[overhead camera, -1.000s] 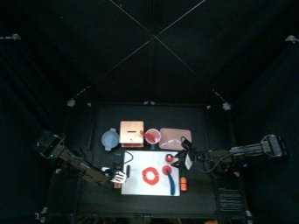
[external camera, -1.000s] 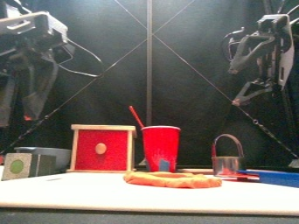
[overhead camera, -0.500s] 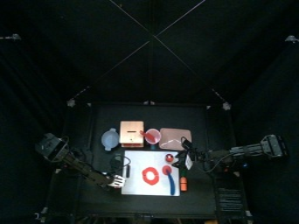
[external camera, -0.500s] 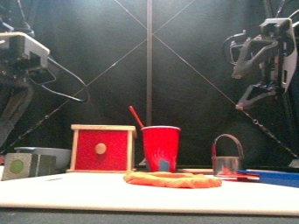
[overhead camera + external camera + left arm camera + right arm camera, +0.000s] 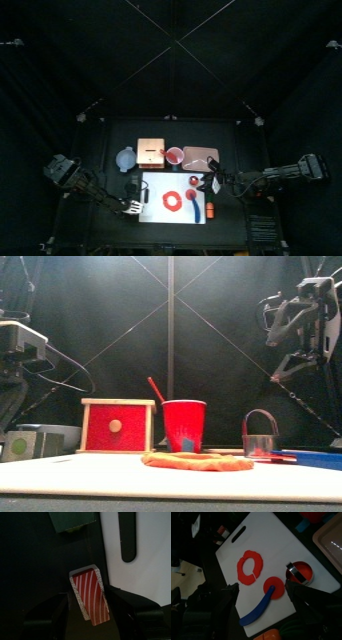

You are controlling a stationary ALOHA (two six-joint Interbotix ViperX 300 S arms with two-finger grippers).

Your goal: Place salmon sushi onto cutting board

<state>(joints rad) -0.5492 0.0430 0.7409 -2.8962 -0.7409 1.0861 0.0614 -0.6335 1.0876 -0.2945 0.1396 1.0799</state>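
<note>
The salmon sushi [image 5: 90,598] is a small oblong red piece with pale stripes and a pale edge. It lies on the black table beside the white cutting board [image 5: 150,572], near the board's handle slot. My left gripper [image 5: 91,601] is open and low over it, with one jaw on each side and a gap to each. In the top view the left gripper [image 5: 130,203] is at the left edge of the board [image 5: 158,185]. My right gripper [image 5: 264,592] is open and empty, hovering off the board's right side [image 5: 221,184].
On the board lie a red ring [image 5: 174,200], a blue-handled utensil [image 5: 254,614] and a metal ring cutter [image 5: 299,571]. Behind it stand a wooden box [image 5: 151,150], a red cup [image 5: 174,155], a pink tray [image 5: 201,157] and a pale bowl [image 5: 126,158].
My left arm has sunk lower at the board's left edge. The right arm has stayed where it was.
</note>
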